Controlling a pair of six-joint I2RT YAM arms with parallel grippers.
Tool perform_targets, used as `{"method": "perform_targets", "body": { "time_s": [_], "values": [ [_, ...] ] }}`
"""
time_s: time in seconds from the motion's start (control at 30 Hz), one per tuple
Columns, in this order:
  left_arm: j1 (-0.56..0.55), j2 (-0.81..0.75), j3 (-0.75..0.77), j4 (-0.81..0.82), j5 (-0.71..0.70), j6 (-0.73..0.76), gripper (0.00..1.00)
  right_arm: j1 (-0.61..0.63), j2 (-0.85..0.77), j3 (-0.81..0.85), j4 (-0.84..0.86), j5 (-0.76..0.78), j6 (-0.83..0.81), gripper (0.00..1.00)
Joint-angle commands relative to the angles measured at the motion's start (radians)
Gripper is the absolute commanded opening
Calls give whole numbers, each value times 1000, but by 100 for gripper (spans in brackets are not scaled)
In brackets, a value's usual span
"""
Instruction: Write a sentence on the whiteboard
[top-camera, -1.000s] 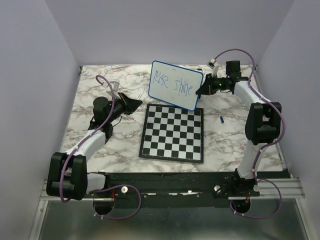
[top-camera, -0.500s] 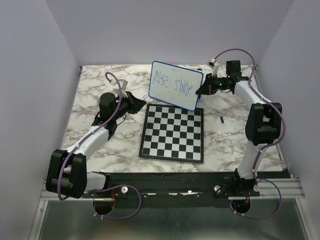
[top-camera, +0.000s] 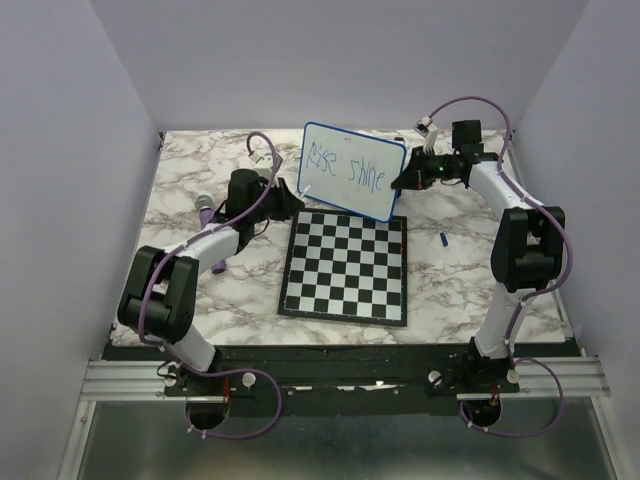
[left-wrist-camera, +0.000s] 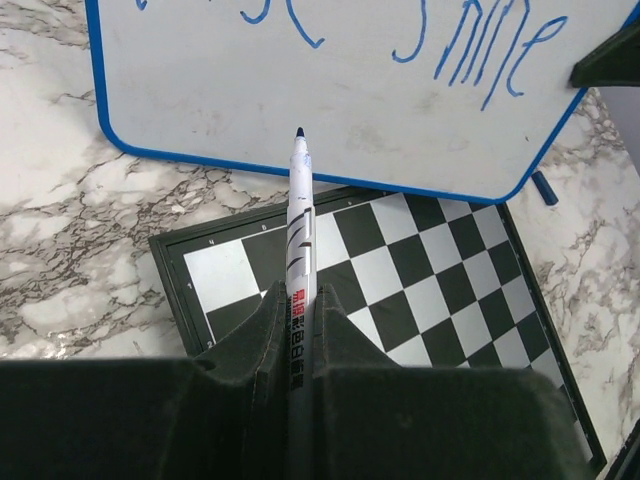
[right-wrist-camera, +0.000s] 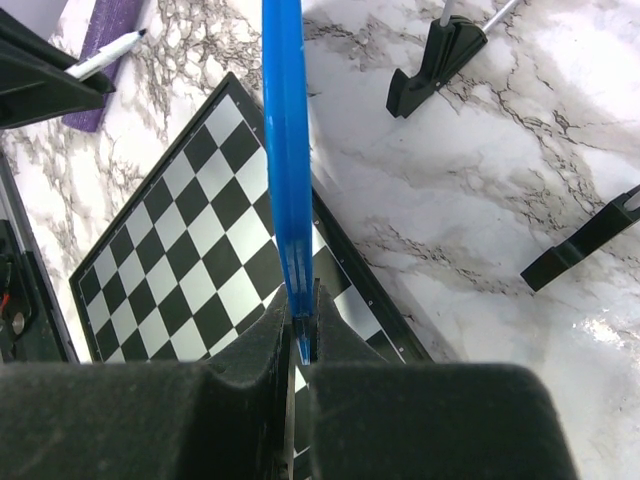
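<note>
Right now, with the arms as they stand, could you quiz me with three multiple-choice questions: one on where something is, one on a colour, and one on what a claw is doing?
1. Where is the whiteboard?
A. held up over the far edge of the chessboard by the right gripper
B. lying flat on the chessboard
C. lying under the chessboard

2. What colour is the writing on it?
A. red
B. green
C. blue

3. The left gripper is:
A. open and empty
B. shut on a marker
C. shut on the whiteboard's rim

Answers:
1 A: the right gripper pinches the board's right edge, with the chessboard below it.
2 C: the strokes are blue.
3 B: the left wrist view shows the marker clamped between the fingers, its tip pointing at the board.
</note>
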Motion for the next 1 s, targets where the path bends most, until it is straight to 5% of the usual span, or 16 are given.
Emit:
{"method": "perform_targets", "body": {
  "time_s": [0.0,0.97],
  "values": [
    [-3,65,65,19,30,27,0,5,-39,39,-10,-23,-5,0],
    [50,176,124,64,136,-32,0,-15,7,114,24,9,61,0]
  ]
}}
